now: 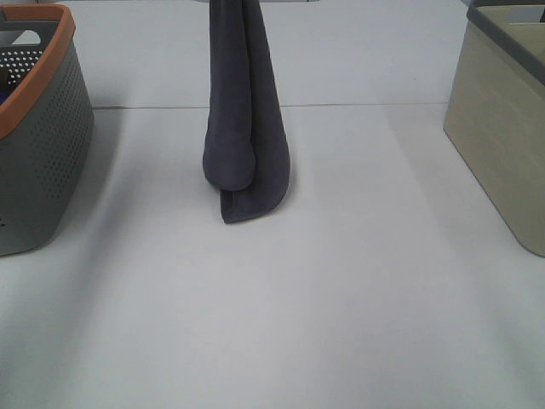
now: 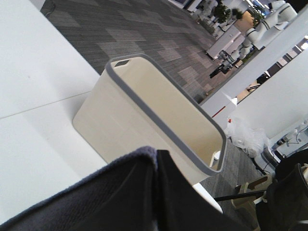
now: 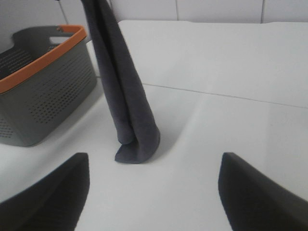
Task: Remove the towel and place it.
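Closest to the lens, in the left wrist view, the left gripper [image 2: 156, 185] is clamped tight on a fold of the dark charcoal-grey terry towel [image 2: 96, 202], with one black finger [image 2: 192, 204] pressed against the cloth. In the right wrist view the right gripper [image 3: 154, 166] hangs low over the table with its two dark ribbed fingers [image 3: 53, 195] spread wide and nothing between them.

The surface is a smooth white tabletop [image 1: 298, 324] with a thin seam [image 1: 358, 106] running across its far part. Behind the seam the right wrist view shows more white tabletop. Past the table edge the left wrist view shows a grey carpet-tile floor [image 2: 134, 33], a crumpled white plastic bag [image 2: 245, 137] and white robot arms [image 2: 269, 21] far off.

In the high view neither arm shows. The towel hangs down from above the top edge as a long, narrow, doubled-over drape, left of the middle. Its folded lower end touches the tabletop and bends slightly there.

A grey perforated plastic basket with an orange rim [image 1: 43, 153] stands at the left edge of the high view, well apart from the towel. A beige rectangular basket with a grey rim [image 1: 502, 145] stands at the right edge, also well apart. The open table between them holds only the towel's end, and the right gripper faces it from the near side with bare surface between.
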`<act>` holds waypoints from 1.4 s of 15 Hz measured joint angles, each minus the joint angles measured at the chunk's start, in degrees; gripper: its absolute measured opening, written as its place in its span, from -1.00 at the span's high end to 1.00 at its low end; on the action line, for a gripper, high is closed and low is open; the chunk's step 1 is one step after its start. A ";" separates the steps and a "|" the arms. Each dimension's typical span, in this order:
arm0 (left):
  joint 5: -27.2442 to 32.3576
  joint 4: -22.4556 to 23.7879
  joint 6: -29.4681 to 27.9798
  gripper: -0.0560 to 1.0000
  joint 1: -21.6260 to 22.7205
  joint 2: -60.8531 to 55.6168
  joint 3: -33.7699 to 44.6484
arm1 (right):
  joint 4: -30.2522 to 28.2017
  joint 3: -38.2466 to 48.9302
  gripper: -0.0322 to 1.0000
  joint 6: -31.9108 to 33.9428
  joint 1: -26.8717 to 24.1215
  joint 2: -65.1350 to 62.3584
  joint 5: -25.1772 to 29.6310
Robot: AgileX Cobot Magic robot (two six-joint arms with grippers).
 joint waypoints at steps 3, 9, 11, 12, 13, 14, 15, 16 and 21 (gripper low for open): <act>1.32 0.00 2.41 0.89 -1.32 0.00 4.47 | 26.99 0.00 -0.45 -34.09 0.00 13.35 5.84; 1.49 0.00 3.27 0.89 -1.32 0.00 5.56 | 51.80 0.00 -0.37 -74.08 0.00 38.96 15.87; -0.80 0.00 3.27 0.89 -1.32 0.00 5.33 | 52.43 -0.06 -0.37 -78.09 2.06 46.01 15.87; -1.78 0.00 3.21 0.89 -1.32 0.00 4.70 | 52.31 -0.52 -0.36 -79.87 4.87 49.10 14.67; -2.06 0.00 3.15 0.89 -1.32 -0.06 3.95 | 52.31 -2.01 -0.35 -80.62 8.02 52.14 12.26; -2.12 0.00 2.86 0.89 -1.32 -0.06 3.27 | 52.31 -4.13 -0.35 -80.79 11.12 55.29 8.94; -2.12 0.00 2.69 0.89 -1.32 -0.11 2.69 | 52.31 -6.47 -0.35 -80.79 13.98 58.04 6.07; -2.12 0.00 2.64 0.89 -1.32 -0.11 2.01 | 52.37 -9.34 -0.35 -80.50 15.93 60.73 4.98; -2.12 -0.06 1.89 0.89 -1.32 -0.11 -0.69 | 52.54 -20.34 -0.35 -73.57 18.68 73.40 4.07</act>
